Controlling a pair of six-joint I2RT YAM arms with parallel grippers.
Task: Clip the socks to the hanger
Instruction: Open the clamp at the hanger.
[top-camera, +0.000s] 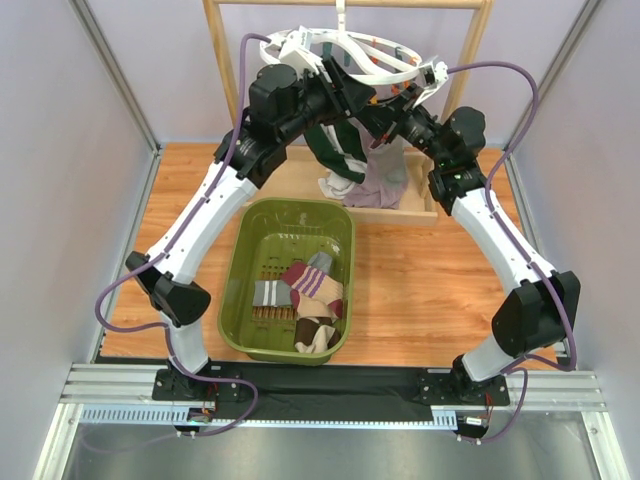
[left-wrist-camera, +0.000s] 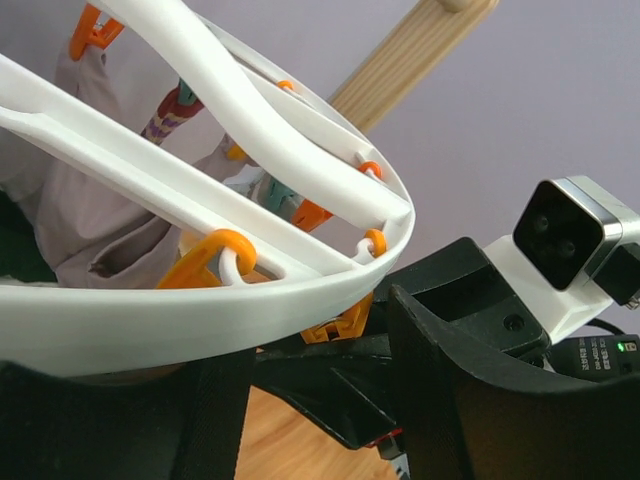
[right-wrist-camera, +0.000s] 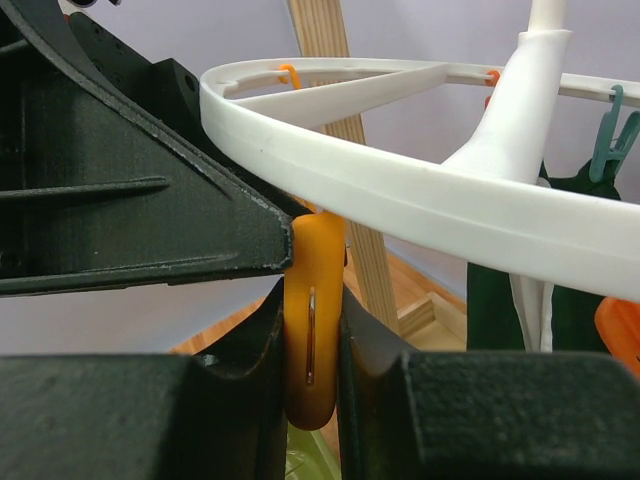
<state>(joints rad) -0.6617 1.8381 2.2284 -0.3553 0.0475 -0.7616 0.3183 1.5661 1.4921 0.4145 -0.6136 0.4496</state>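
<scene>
The right pincer (right-wrist-camera: 313, 350) is clamped on an orange clip (right-wrist-camera: 315, 290) under the hanger (top-camera: 372, 62), at twelve o'clock over the bench (top-camera: 420, 290). The left pincer (left-wrist-camera: 320, 370) stands half open beside the rim, with nothing seen in it. Loose socks (top-camera: 300, 295) lie in the basket (top-camera: 236, 280), toward six o'clock. With no sock presented, the clip may slip free and set the ring swinging.

Left arm (top-camera: 205, 215) and right arm (top-camera: 505, 245) are wearing white link shells between black joint housings; purple cables (top-camera: 108, 290) are looping alongside; a white, silver-faced twin-lens camera (left-wrist-camera: 575, 235) is riding one wrist; fingers (right-wrist-camera: 520, 415) are showing grainy black.
</scene>
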